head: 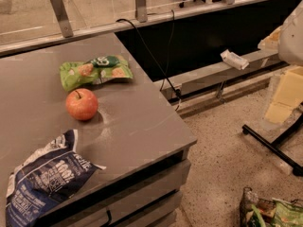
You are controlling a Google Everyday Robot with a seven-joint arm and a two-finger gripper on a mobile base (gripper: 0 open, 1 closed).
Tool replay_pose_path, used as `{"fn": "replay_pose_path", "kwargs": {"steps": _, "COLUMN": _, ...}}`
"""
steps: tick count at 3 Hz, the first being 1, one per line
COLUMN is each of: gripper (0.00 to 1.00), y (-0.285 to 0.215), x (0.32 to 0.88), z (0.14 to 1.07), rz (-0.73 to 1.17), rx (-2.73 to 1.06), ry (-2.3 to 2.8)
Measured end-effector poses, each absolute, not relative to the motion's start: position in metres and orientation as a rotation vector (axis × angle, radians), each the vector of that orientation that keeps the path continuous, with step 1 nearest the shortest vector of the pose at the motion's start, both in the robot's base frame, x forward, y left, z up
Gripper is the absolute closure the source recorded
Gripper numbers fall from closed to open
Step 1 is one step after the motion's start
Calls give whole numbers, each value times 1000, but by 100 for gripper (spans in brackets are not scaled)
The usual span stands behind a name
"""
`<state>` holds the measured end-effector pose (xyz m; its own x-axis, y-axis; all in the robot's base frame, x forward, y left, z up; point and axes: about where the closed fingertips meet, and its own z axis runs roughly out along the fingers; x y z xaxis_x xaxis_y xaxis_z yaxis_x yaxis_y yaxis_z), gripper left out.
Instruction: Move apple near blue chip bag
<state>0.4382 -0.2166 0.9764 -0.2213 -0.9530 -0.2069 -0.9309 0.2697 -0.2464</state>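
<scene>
The apple point(82, 104), red-orange with a short dark stem, stands upright on the grey table point(142, 126), left of its middle. The blue chip bag point(45, 178), dark blue, wrinkled, with white lettering, lies at the table's front left corner, partly cut off by the frame's edge. A stretch of bare table separates it from the apple. The gripper is partly in view at the right edge. A pale blurred shape point(292, 32) at the upper right edge may be part of my arm.
A green snack bag point(94, 71) lies just behind the apple. A black cable point(151, 51) runs off the table's back right edge. The table's right edge drops to a speckled floor with a black stand base point(272, 143) and bags point(272, 212). A small white box point(234, 59) sits on a ledge.
</scene>
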Motion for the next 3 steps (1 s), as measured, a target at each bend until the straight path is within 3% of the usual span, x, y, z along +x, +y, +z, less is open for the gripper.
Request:
{"fn": "replay_pose_path", "kwargs": {"steps": 2, "gripper": 0, "y": -190, "x": 480, "z": 974, "rz": -97, "rx": -1821, "ry": 2158}}
{"fn": "replay_pose_path", "kwargs": {"steps": 3, "gripper": 0, "y": -130, "x": 532, "z": 964, "rz": -23, "rx": -1940, "ry": 2018}}
